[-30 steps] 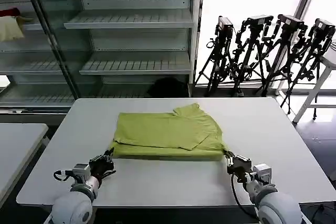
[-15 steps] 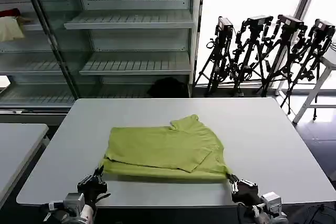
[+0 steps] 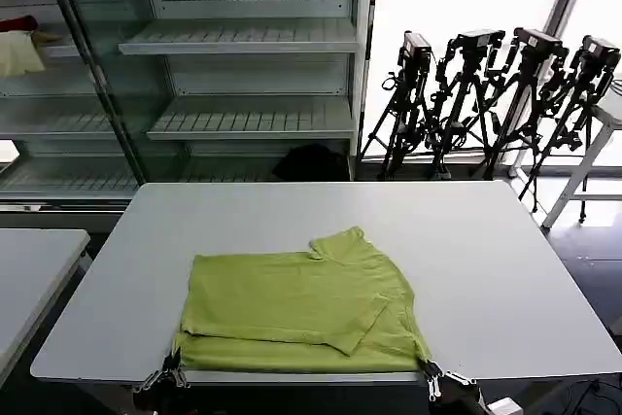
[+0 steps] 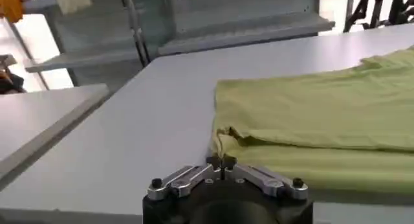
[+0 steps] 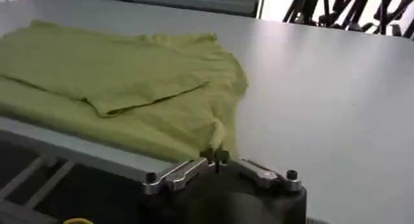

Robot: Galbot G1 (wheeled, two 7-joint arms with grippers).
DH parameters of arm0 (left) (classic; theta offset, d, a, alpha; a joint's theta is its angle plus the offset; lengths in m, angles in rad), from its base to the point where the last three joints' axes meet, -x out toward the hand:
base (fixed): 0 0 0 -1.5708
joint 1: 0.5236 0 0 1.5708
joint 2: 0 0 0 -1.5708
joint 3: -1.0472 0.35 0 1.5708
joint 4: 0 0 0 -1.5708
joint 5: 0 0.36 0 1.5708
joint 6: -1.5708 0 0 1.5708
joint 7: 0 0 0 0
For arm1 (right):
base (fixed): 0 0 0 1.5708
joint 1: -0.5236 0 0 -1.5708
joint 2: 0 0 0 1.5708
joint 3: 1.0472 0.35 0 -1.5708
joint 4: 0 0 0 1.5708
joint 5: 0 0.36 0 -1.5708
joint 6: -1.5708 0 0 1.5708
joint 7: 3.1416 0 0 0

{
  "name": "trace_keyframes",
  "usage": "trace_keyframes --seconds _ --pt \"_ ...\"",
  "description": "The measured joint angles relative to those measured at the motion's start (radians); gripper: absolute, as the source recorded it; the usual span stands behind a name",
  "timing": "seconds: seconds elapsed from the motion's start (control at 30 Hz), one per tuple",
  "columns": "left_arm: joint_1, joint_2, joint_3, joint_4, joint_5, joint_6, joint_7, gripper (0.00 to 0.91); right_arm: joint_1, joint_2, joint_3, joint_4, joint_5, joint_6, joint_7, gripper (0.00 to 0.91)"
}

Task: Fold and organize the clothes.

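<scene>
The table [image 3: 505, 269] carried the T-shirt [image 3: 296, 308], folded at its near edge. It looked light, limp cotton, best held at the corners. My left gripper [image 4: 220, 162] and right gripper [image 5: 216, 156] were each pinched shut on a near corner.

One folded lime-green cotton T-shirt [image 3: 301, 311], one white rectangular counter [image 3: 486, 250], two dark metal hands (left hand [image 3: 167, 381], right hand [image 3: 433, 383]), and perhaps four black camera tripods [image 3: 496, 104].
</scene>
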Motion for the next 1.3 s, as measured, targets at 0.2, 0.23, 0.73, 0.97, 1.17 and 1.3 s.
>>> trace_keyframes --seconds 0.2,0.23,0.73,0.97,1.17,1.3 --pt "0.030 -0.008 0.023 -0.017 0.041 -0.011 -0.029 0.907 -0.019 0.002 0.001 0.006 -0.004 0.001 0.019 0.907" --pt "0.035 -0.007 0.024 -0.020 0.048 -0.012 -0.032 0.907 -0.023 0.001 0.003 0.009 -0.004 0.001 0.022 0.907" --pt "0.055 0.014 -0.017 -0.126 0.137 0.017 -0.037 0.907 -0.087 -0.038 0.105 0.108 0.039 -0.013 0.122 0.907" --pt "-0.033 0.021 -0.061 -0.134 0.083 0.028 0.037 0.907 0.051 -0.034 0.127 0.101 0.064 -0.029 0.123 0.907" --pt "-0.158 0.027 -0.106 -0.053 -0.013 0.023 0.180 0.907 0.300 -0.006 0.043 -0.026 0.080 -0.030 0.049 0.907" --pt "-0.248 0.024 -0.117 0.017 -0.075 0.032 0.278 0.907 0.483 0.021 -0.044 -0.141 0.078 -0.040 -0.012 0.907"
